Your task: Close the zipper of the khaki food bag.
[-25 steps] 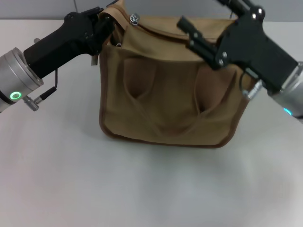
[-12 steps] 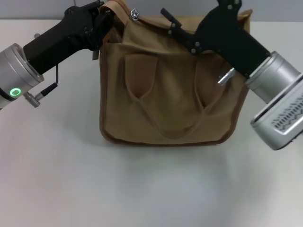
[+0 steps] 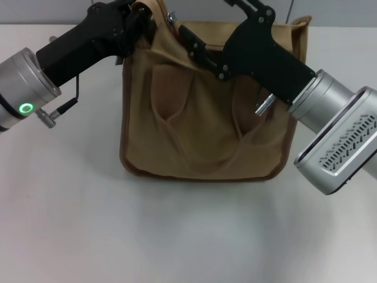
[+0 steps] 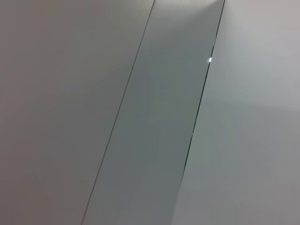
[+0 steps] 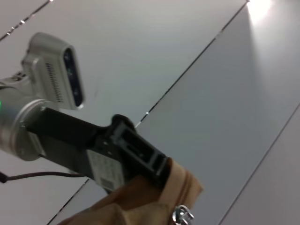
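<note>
The khaki food bag (image 3: 200, 118) stands upright on the white table, its looped handle hanging down its front. My left gripper (image 3: 136, 19) is shut on the bag's top left corner and holds it up. The zipper's silver slider (image 3: 171, 18) sits at that left end of the top, just right of the left gripper. My right gripper (image 3: 189, 42) is open above the bag's top edge, its fingertips a little right of the slider. The right wrist view shows the left gripper (image 5: 157, 166) clamped on the khaki cloth (image 5: 140, 204), with the slider (image 5: 183, 216) beside it.
The white table (image 3: 177, 236) stretches in front of the bag and to both sides. My right arm's silver forearm (image 3: 336, 141) hangs over the bag's right side. The left wrist view shows only grey wall panels (image 4: 150, 112).
My right gripper has swung left along the bag's top, from the right end to near the slider. The left gripper has kept its hold and raised the corner slightly.
</note>
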`<state>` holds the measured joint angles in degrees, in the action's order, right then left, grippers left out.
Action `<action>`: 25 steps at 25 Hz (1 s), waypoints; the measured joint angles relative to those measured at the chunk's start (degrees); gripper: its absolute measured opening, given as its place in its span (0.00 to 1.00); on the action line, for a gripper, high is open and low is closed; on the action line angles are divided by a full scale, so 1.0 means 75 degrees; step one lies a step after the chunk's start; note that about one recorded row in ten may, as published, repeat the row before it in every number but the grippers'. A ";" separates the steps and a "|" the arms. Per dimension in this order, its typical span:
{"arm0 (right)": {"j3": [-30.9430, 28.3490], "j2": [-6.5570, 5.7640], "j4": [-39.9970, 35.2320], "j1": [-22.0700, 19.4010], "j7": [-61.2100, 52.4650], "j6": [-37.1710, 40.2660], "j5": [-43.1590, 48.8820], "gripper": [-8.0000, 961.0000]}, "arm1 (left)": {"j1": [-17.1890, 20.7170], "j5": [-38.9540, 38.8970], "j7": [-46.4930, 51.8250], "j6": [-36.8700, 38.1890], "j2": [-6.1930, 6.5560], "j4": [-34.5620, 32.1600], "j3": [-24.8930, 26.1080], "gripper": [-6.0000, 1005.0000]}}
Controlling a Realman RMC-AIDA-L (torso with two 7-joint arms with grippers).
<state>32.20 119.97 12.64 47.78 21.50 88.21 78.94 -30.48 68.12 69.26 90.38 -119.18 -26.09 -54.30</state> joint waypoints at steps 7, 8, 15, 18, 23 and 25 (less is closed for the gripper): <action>-0.0125 -0.0001 0.0183 0.0169 0.0241 -0.0255 0.0020 0.72 | -0.0226 -0.0008 0.0007 -0.0170 0.0001 0.0176 -0.0166 0.05; -0.0134 -0.0001 0.0202 0.0193 0.0242 -0.0267 0.0021 0.72 | -0.0240 -0.0010 0.0008 -0.0195 0.0001 0.0180 -0.0180 0.05; -0.0197 0.0000 0.0223 0.0244 0.0245 -0.0286 0.0028 0.71 | -0.0275 -0.0026 0.0011 -0.0243 0.0000 0.0186 -0.0194 0.05; -0.0202 0.0000 0.0233 0.0244 0.0246 -0.0308 0.0029 0.71 | -0.0274 -0.0034 0.0012 -0.0253 0.0000 0.0187 -0.0193 0.05; -0.0213 -0.0001 0.0184 0.0252 0.0248 -0.0519 0.0228 0.71 | -0.0269 -0.0048 0.0012 -0.0261 0.0000 0.0189 -0.0201 0.06; -0.0223 -0.0001 0.0152 0.0250 0.0248 -0.0588 0.0357 0.71 | -0.0268 -0.0047 0.0012 -0.0264 0.0000 0.0190 -0.0195 0.06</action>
<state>30.52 119.96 13.78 49.65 23.36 83.80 81.62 -32.49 67.76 69.35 88.40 -119.18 -24.67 -55.76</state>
